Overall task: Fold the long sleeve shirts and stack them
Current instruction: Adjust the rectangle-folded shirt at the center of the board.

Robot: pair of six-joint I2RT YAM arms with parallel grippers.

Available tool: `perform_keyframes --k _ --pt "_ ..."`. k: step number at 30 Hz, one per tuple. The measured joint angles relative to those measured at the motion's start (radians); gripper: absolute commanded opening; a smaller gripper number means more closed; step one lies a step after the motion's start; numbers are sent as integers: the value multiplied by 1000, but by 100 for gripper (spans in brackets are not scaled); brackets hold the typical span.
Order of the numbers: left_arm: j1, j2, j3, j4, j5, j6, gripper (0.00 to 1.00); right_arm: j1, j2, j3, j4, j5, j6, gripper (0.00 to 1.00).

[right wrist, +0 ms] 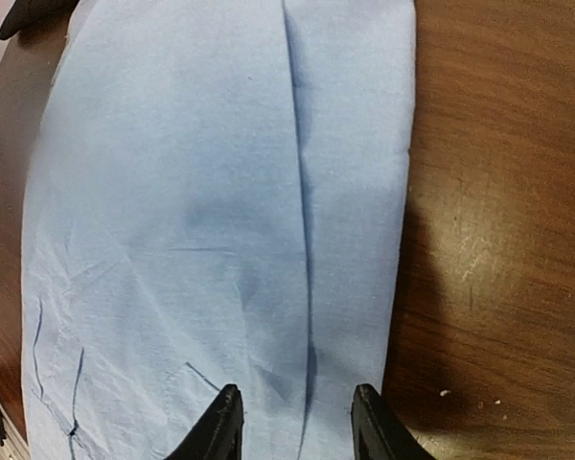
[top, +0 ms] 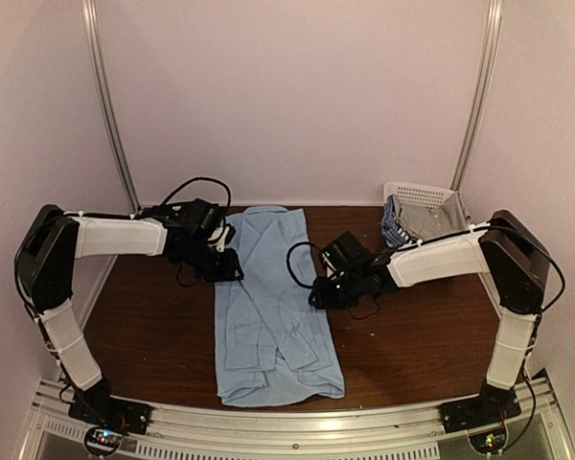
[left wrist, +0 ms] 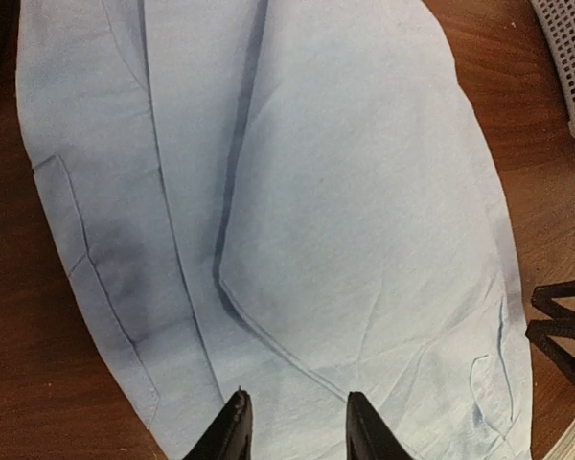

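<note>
A light blue long sleeve shirt (top: 268, 307) lies folded into a long strip down the middle of the brown table, its near end reaching almost to the front edge. My left gripper (top: 232, 266) sits at the strip's left edge near the far end. In the left wrist view its fingers stand open (left wrist: 294, 422) over flat blue cloth (left wrist: 316, 192) with nothing between them. My right gripper (top: 318, 292) is at the strip's right edge around the middle. Its fingers stand open (right wrist: 292, 422) above the cloth (right wrist: 220, 192), close to the fold line.
A white lattice basket (top: 431, 196) stands at the back right corner with bundled cloth in it; its corner shows in the left wrist view (left wrist: 570, 57). Bare brown tabletop (top: 153, 335) lies on both sides of the strip. Walls close in the back and sides.
</note>
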Motion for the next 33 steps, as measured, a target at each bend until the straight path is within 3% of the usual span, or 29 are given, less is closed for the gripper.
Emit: perform_keyframes --k 6,12,20,24,33 --pt "0 29 117 9 35 -3 26 -10 6 196 -72 -10 -82 41" --pt "1 207 265 32 57 -1 25 -50 148 412 -35 -85 -143 38" --pt "26 418 456 -12 58 23 24 -125 383 488 -13 -180 -160 35" --pt "58 487 550 -36 62 40 23 -163 419 539 0 -200 -156 35" --pt "105 715 912 -128 97 89 24 -232 478 624 2 -228 -131 36"
